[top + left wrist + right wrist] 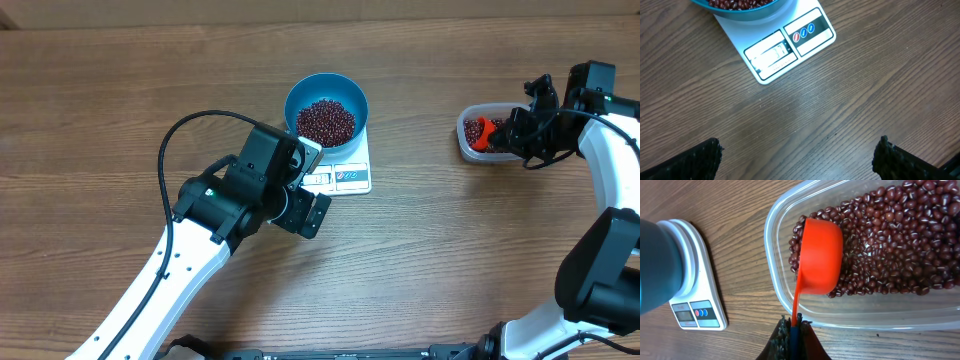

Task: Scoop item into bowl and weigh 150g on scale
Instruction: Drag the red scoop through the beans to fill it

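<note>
Brown wood-grain table (450,250) fills view; paler band along far edge; soft, even light.

the overhead view looked straight down from well above the bench (450,250), wide enough to hold the scale (350,178), the blue bowl (293,98) on it and the clear tub (462,135). the left wrist view hung close over the bench, facing down at the scale's display edge, the bowl's rim cut off at top. the right wrist view sat very near the tub, looking along the orange scoop (820,255), scale and bowl at its left. all three shared the scale.
</note>
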Controlling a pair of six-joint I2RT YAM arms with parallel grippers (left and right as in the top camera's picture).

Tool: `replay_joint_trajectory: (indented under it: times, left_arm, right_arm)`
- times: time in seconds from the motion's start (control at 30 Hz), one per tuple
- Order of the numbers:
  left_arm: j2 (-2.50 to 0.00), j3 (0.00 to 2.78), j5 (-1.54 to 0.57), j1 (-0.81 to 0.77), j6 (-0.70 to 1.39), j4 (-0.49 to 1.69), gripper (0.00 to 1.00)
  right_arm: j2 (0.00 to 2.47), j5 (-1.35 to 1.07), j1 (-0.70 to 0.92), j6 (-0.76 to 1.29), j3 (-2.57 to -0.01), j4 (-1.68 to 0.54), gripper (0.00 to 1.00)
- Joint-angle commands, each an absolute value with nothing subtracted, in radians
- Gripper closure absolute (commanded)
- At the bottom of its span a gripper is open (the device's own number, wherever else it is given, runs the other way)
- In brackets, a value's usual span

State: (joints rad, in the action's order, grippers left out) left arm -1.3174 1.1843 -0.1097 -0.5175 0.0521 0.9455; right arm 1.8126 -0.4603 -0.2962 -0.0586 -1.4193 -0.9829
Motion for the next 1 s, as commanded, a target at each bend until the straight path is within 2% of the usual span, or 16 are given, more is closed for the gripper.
replay_joint_trajectory:
  times: [0.0, 0.53, 0.97]
  left_arm:
    - [-1.315, 1.187, -0.121, -0.522, 0.052, 0.942, 0.00]
    - [-1.315, 1.187, -0.121, -0.522, 0.051, 0.942, 0.00]
    - [-1.315, 1.187, -0.121, -0.522, 0.052, 0.942, 0.00]
  right_arm:
    - [1.767, -0.488, -0.318, -0.053, -1.449, -0.979, 0.96]
    - [1.755, -0.501, -0.338, -0.048, -1.449, -0.978, 0.96]
    - [1.738, -0.657, -0.426, -0.059, -1.454, -1.002, 0.96]
